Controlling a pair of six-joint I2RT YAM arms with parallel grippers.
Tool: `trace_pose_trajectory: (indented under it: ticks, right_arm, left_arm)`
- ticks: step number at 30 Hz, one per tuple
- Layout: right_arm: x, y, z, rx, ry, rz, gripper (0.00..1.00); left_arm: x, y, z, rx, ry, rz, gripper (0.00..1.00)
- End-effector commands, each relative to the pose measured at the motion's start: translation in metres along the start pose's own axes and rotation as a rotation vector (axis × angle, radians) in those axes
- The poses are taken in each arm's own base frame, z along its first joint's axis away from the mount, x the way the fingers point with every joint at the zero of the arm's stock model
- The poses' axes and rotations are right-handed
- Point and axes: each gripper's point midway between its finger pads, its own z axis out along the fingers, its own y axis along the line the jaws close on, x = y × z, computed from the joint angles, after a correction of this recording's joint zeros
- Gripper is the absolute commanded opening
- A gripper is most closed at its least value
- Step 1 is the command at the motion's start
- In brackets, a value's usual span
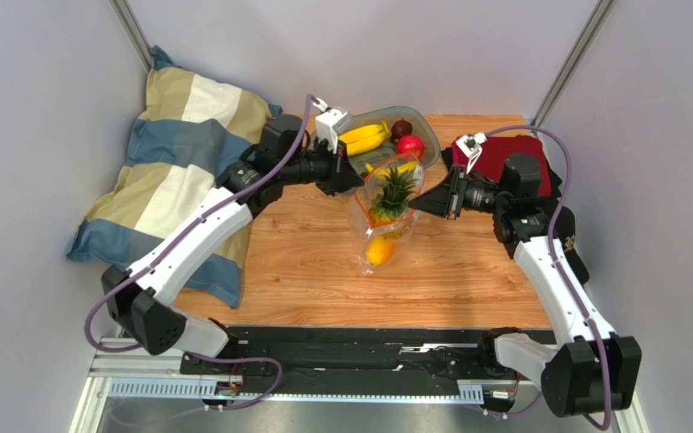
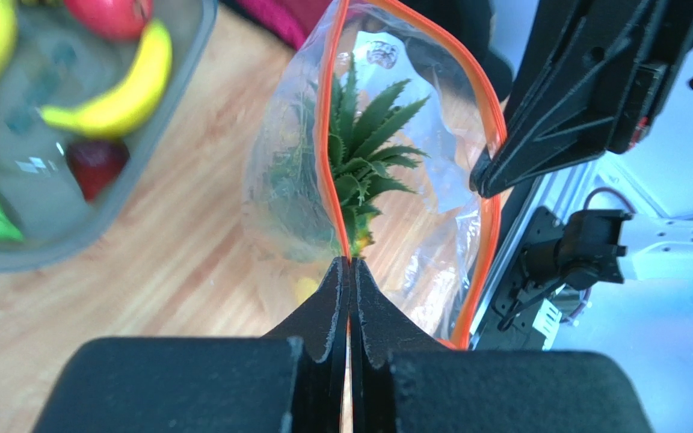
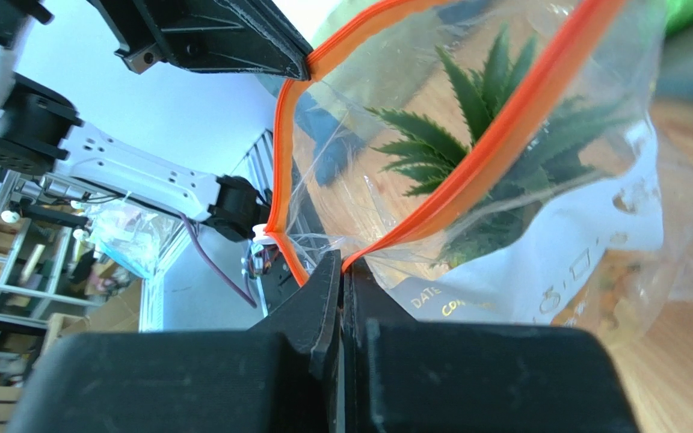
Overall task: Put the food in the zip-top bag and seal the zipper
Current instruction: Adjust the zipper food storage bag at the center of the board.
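Observation:
The clear zip-top bag (image 1: 383,216) hangs open above the table between my grippers. Inside it are a pineapple (image 1: 392,196) and an orange-yellow mango (image 1: 379,252). My left gripper (image 1: 355,180) is shut on the bag's orange zipper edge (image 2: 330,171) on one side. My right gripper (image 1: 416,204) is shut on the zipper edge (image 3: 504,135) on the other side, by the white label (image 3: 558,262). The pineapple leaves show in the left wrist view (image 2: 364,149) and the right wrist view (image 3: 454,144). Bananas (image 1: 365,137) and red and purple round fruits (image 1: 410,144) lie in the grey-green tray (image 1: 427,131).
A striped blue and beige pillow (image 1: 174,171) lies at the left. A dark red cloth (image 1: 513,158) lies at the back right under my right arm. The tray also shows in the left wrist view (image 2: 178,63) with a banana (image 2: 129,90).

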Motion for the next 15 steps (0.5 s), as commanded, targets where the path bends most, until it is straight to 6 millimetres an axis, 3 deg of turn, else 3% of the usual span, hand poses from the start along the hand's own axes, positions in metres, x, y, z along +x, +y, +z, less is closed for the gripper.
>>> trace_pose_trajectory:
  ticks: [1, 4, 6, 7, 12, 13, 15]
  right_arm:
    - [-0.035, 0.056, -0.011, -0.055, -0.067, -0.104, 0.0]
    - [-0.045, 0.071, -0.017, -0.021, -0.095, -0.092, 0.0]
    - [-0.036, 0.05, -0.017, 0.078, -0.09, -0.041, 0.0]
    - [-0.031, 0.034, -0.016, 0.132, -0.089, -0.018, 0.0]
    - [0.036, -0.044, -0.006, 0.263, 0.072, 0.182, 0.0]
    - [0.045, -0.049, -0.006, 0.266, 0.099, 0.205, 0.0]
    - [0.047, -0.038, -0.005, 0.215, 0.128, 0.225, 0.0]
  left_arm:
    - [-0.054, -0.044, -0.05, 0.068, -0.172, 0.173, 0.0]
    - [-0.07, -0.061, -0.07, 0.078, -0.231, 0.233, 0.0]
    - [-0.063, -0.053, -0.066, 0.049, -0.205, 0.224, 0.0]
    - [-0.057, -0.043, -0.06, 0.015, -0.182, 0.217, 0.0]
    - [0.008, -0.003, -0.01, -0.026, 0.007, 0.129, 0.0]
    - [0.015, 0.004, -0.004, -0.039, 0.029, 0.116, 0.0]
    - [0.021, 0.009, 0.004, -0.04, 0.043, 0.114, 0.0]
